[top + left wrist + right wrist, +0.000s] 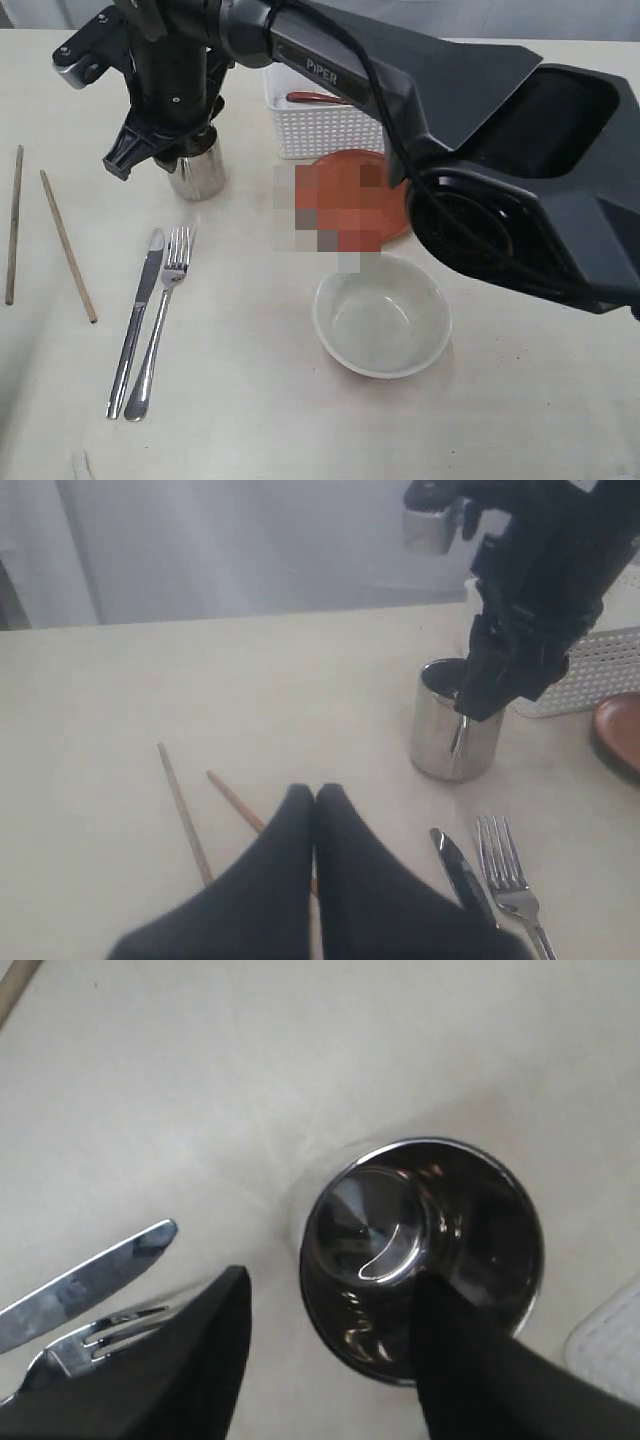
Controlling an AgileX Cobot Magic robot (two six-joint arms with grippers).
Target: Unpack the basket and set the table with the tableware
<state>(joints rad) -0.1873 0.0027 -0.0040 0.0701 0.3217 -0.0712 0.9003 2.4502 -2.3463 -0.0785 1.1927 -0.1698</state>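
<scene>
1. Polished steel marks the cup [198, 172], which stands upright on the worktop [250, 420] with its long axis vertical and its mouth open upward.
2. The right jaws are seen spread directly over the cup. One finger [470, 1370] hangs above the mouth and the other [190, 1360] above the rim, outside the wall, on the side of the knife [90, 1280] and fork [90, 1350]. Nothing is pinched.
3. A straight lift along the cup's axis is judged to be called for. A sideways pull could catch the rim and tip the cup.
4. The left jaws are pressed together and empty, well apart from the cup, over the chopsticks [185, 810].
5. A red-brown wooden spoon [315, 98] is seen lying in the basket [310, 135], which stands just beside the cup on the side away from the chopsticks. The right arm is judged the nearer one for fetching it.
</scene>
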